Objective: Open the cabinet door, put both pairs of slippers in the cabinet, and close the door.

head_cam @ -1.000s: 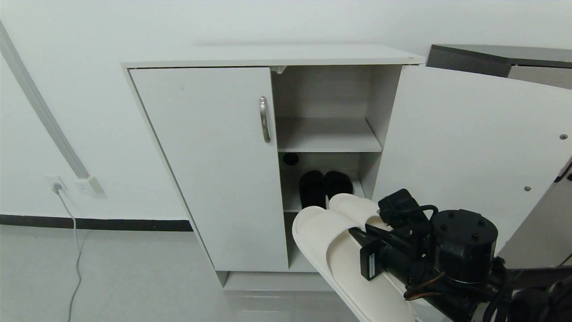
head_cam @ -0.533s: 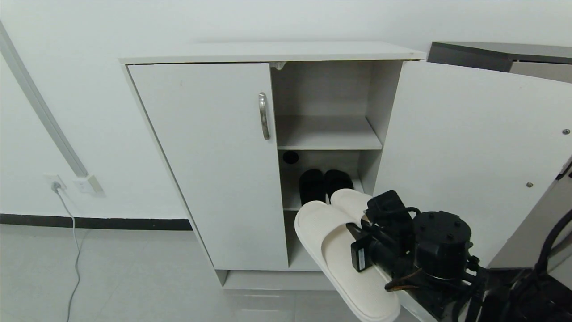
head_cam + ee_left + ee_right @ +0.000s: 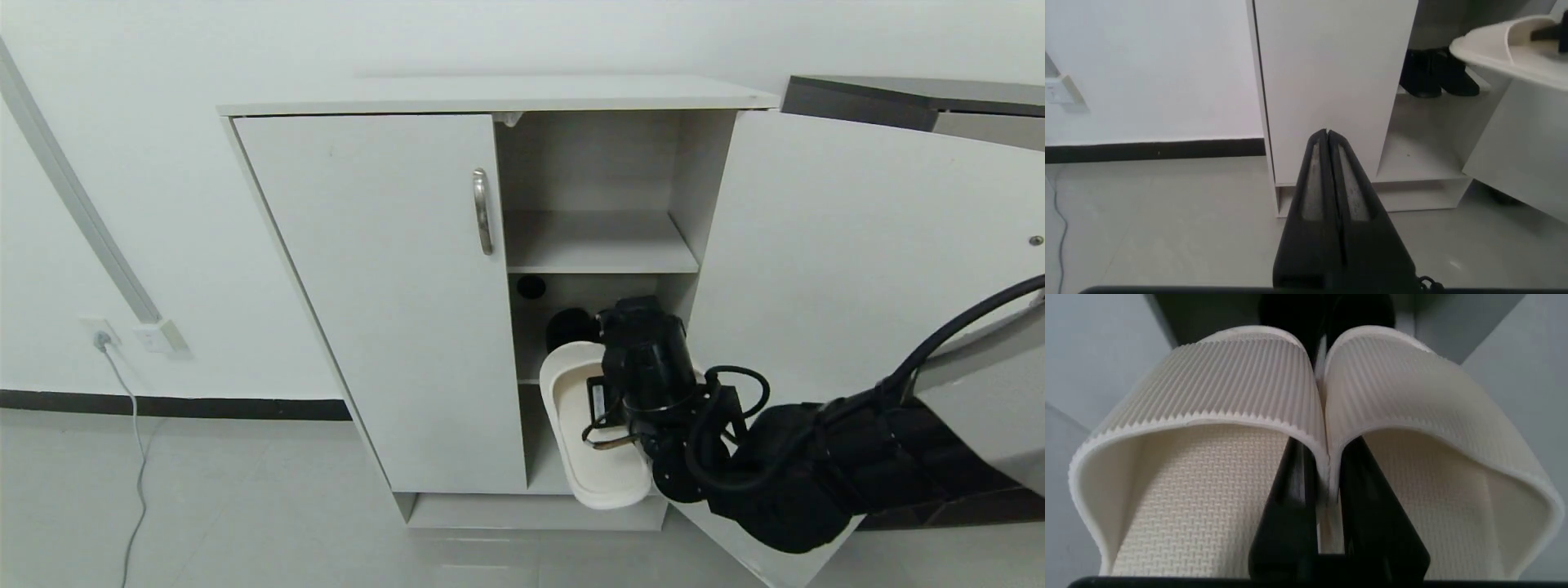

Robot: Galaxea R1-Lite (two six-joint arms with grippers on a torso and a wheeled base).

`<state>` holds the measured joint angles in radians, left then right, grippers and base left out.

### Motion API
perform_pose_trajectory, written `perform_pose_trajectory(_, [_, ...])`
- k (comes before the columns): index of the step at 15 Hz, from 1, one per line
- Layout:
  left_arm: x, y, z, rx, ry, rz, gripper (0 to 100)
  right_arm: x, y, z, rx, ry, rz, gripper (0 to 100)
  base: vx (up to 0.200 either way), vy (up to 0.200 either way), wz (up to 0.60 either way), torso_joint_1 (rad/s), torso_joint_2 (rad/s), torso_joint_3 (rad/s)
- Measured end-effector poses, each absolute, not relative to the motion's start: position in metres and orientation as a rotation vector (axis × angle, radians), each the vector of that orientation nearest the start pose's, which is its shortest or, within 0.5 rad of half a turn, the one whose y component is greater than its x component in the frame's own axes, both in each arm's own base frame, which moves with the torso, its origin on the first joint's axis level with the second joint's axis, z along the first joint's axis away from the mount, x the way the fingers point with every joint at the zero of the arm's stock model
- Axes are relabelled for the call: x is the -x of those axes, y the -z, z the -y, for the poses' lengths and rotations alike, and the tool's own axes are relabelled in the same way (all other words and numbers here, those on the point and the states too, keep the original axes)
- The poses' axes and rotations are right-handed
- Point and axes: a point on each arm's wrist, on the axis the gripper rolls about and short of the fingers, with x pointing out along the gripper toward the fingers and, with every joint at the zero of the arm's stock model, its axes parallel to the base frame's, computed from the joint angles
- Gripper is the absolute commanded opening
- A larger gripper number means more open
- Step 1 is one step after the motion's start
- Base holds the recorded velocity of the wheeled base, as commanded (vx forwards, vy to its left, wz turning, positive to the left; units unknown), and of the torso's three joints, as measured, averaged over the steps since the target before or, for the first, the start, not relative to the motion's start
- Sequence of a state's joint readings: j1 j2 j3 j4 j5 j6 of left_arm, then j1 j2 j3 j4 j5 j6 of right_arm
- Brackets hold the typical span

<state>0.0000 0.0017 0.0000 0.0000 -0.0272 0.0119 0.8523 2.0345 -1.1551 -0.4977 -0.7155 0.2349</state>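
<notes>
White slippers (image 3: 594, 445), as a pair side by side, are gripped by the right end effector (image 3: 1328, 478), fingers clamped on the adjoining inner edges of the two uppers. Toes are raised and point into the cabinet (image 3: 490, 94) opening at the front edge of the middle shelf; heels hang lower, in front of the bottom compartment. Black slippers (image 3: 569, 327) sit on that middle shelf just behind the white toes, partly hidden by the arm. Right door (image 3: 841, 269) is swung wide open; left door (image 3: 392, 310) is closed, handle (image 3: 482, 212) upright. Left end effector (image 3: 1328, 139) has fingers pressed together and is empty, over the floor (image 3: 1167, 220), well apart from the cabinet, facing the closed door.
</notes>
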Motion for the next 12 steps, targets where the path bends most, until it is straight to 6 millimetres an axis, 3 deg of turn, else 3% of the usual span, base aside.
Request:
perform_pose_trajectory(5, [0.023,-0.076,0.001,-0.011,0.027,-0.002,0,-0.279,-0.201,-0.298,-0.004,-0.065,-0.185,0,0.0,0.0,0.0,0.0,0.0,0.0])
perform_pose_trajectory(8, [0.023,-0.076,0.001,-0.011,0.027,-0.002,0,-0.278,-0.211,-0.297,-0.012,-0.068,-0.166,0,0.0,0.0,0.0,0.0,0.0,0.0])
perform_pose_trajectory(12, [0.023,-0.076,0.001,-0.011,0.028,-0.002,0,-0.278,-0.222,-0.295,-0.021,-0.07,-0.14,0,0.2,0.0,0.0,-0.001,0.0,0.006])
